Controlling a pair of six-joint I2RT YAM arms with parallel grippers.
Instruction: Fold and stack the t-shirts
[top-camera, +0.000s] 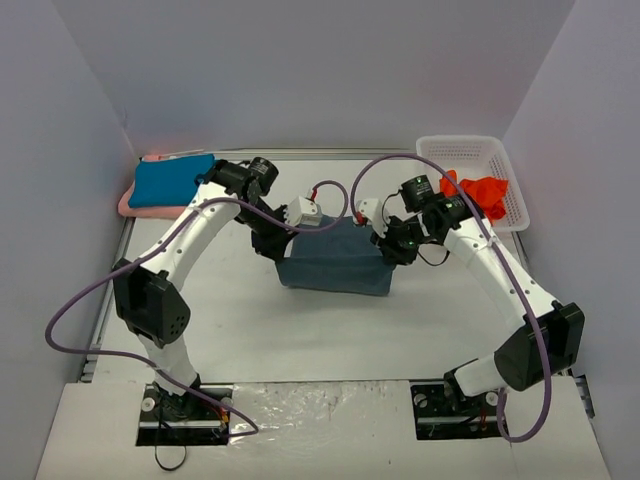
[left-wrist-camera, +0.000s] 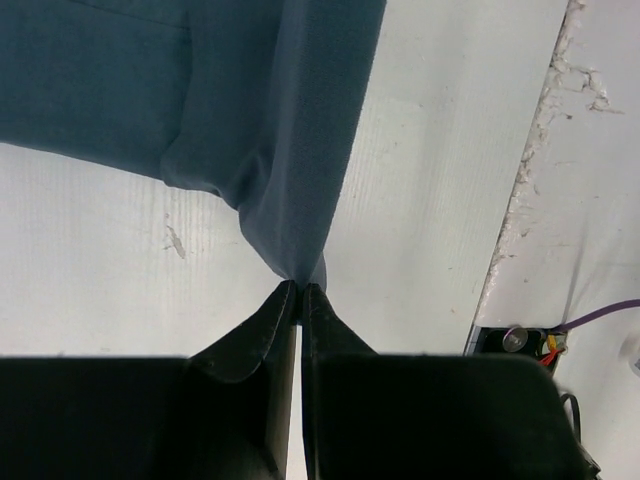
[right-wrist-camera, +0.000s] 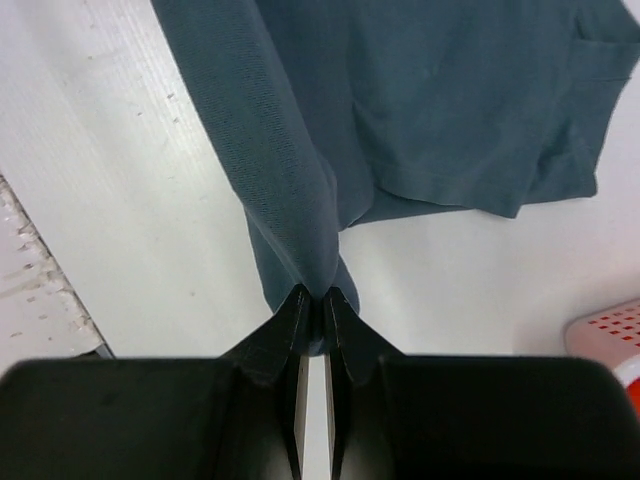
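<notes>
White bench (top-camera: 300, 340), walled on three sides. Left arm (top-camera: 190, 235) and right arm (top-camera: 500, 270) both reach in toward the centre, wrists facing each other across the work.

Slate blue-grey t-shirt (top-camera: 335, 262) is mid-bench, between the two wrists. A fold toward its near side is picked up at both ends, one end per arm. The cloth runs down from there toward the near side, and the near hem hangs above the bench. In the left wrist view the shirt (left-wrist-camera: 270, 100) gathers into a narrow fold that funnels to the tips, with the rest spread flat on the bench beyond. The right wrist view shows the same thing: the shirt (right-wrist-camera: 420, 90) comes down in one thick fold, with a hemmed edge lying on the bench behind it.

White lattice basket (top-camera: 470, 155) sits at the far-right corner, just beside the right wrist. Orange-red t-shirt (top-camera: 482, 195) is crumpled inside it, toward the near-left part.

Teal-blue t-shirt (top-camera: 170, 180) is folded at the far-left corner, stacked on the pale pink t-shirt (top-camera: 127, 205). The pink one shows only as a strip along the left and near edges.

Purple cables (top-camera: 80, 310) loop off both arms.

Left fingers (top-camera: 275, 248) (left-wrist-camera: 290, 300) are pressed together, pinching the tip of the slate shirt's fold, with only cloth between them. Right fingers (top-camera: 388, 250) (right-wrist-camera: 303, 303) are likewise clamped on the slate shirt's other end, cloth wrapping slightly over the tips.
</notes>
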